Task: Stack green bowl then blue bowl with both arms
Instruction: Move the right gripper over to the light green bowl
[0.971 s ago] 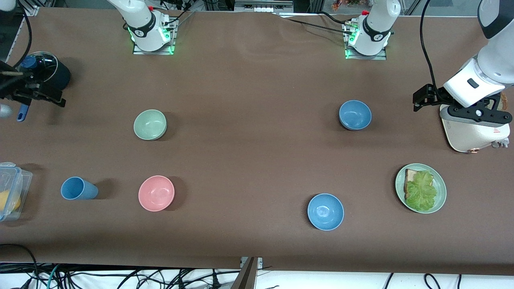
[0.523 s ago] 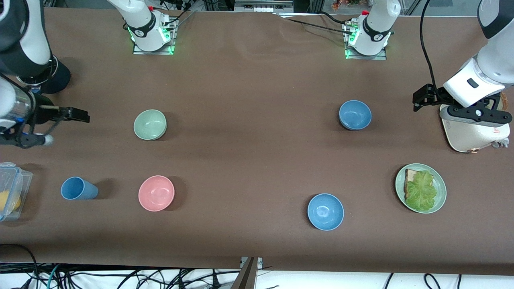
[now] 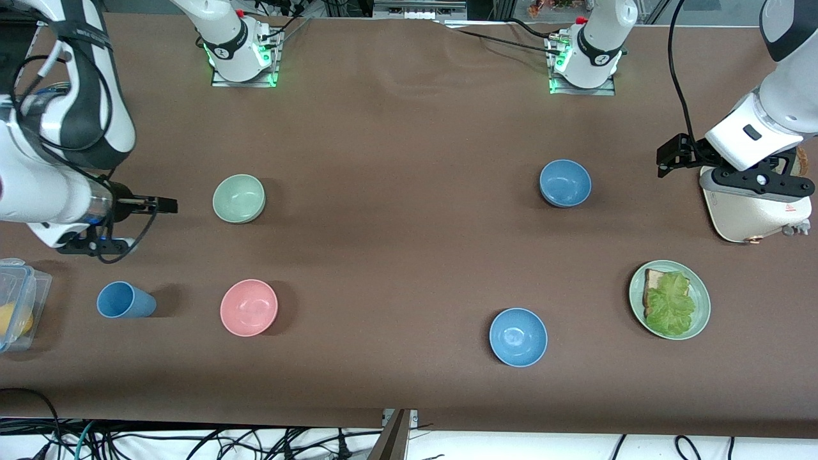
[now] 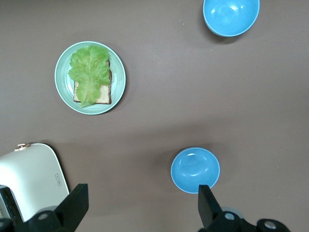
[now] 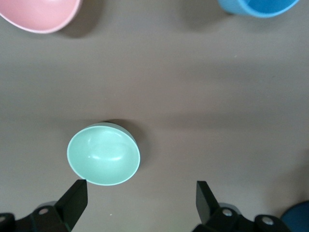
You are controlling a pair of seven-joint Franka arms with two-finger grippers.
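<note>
The green bowl (image 3: 239, 199) sits upright and empty toward the right arm's end of the table. It also shows in the right wrist view (image 5: 103, 154). My right gripper (image 3: 156, 206) is open and empty over the table beside it, apart from it; in its wrist view (image 5: 140, 200) the bowl lies just ahead of one finger. The steel-blue bowl (image 3: 565, 183) sits toward the left arm's end and shows in the left wrist view (image 4: 195, 169). My left gripper (image 3: 671, 156) is open and empty, over the table between that bowl and the toaster (image 3: 754, 207).
A brighter blue bowl (image 3: 518, 337), a pink bowl (image 3: 248, 307) and a blue cup (image 3: 125, 300) sit nearer the front camera. A green plate (image 3: 703, 300) holds bread and lettuce. A clear plastic container (image 3: 16, 303) stands at the right arm's end.
My right arm has swung in from the table's end, and its gripper now sits close beside the green bowl. The left arm and all the bowls have not moved.
</note>
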